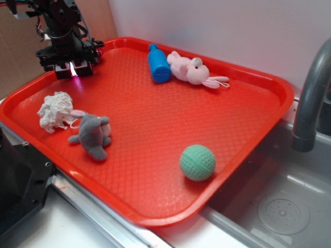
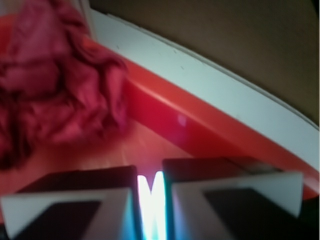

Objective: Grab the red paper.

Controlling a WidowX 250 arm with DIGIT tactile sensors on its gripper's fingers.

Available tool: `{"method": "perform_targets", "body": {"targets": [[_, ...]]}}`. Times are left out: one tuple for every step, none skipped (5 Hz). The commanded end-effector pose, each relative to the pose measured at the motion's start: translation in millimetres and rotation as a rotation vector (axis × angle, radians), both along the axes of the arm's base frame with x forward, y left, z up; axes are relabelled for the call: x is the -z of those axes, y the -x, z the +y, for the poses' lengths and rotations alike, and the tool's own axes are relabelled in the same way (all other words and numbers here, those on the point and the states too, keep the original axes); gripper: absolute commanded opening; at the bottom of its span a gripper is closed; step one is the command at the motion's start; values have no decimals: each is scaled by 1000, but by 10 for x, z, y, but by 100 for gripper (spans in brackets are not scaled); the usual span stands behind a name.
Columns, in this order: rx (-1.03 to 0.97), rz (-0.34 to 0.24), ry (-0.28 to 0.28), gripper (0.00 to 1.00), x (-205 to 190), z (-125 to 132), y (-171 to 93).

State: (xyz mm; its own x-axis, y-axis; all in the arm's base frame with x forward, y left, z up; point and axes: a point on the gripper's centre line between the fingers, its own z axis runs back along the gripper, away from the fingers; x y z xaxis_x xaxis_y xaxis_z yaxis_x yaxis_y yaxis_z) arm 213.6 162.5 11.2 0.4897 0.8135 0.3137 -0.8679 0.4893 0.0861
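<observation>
Two jaws sit nearly pressed together on our gripper (image 2: 151, 192), pinching nothing, at the red tray's (image 1: 269, 85) far left corner. We see the red paper (image 2: 55, 82) lying just beside it, ungrasped, inside the rim.

Tray (image 1: 155, 196) middle wide open; white paper wad (image 1: 55, 111) and grey plush (image 1: 94, 135) crowd left, blue bottle (image 1: 159, 64) and pink plush (image 1: 191, 70) far, green ball (image 1: 197, 162) near right.
</observation>
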Motion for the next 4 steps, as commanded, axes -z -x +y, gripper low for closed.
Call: {"method": "perform_targets", "body": {"targets": [[44,-51,11,0,-349,-50,191],[42,-88,25,0,-463,-52,168],[21,-143,-12,100,-490,-12,15],[20,-144,-30,100,-460,27,-141]]}}
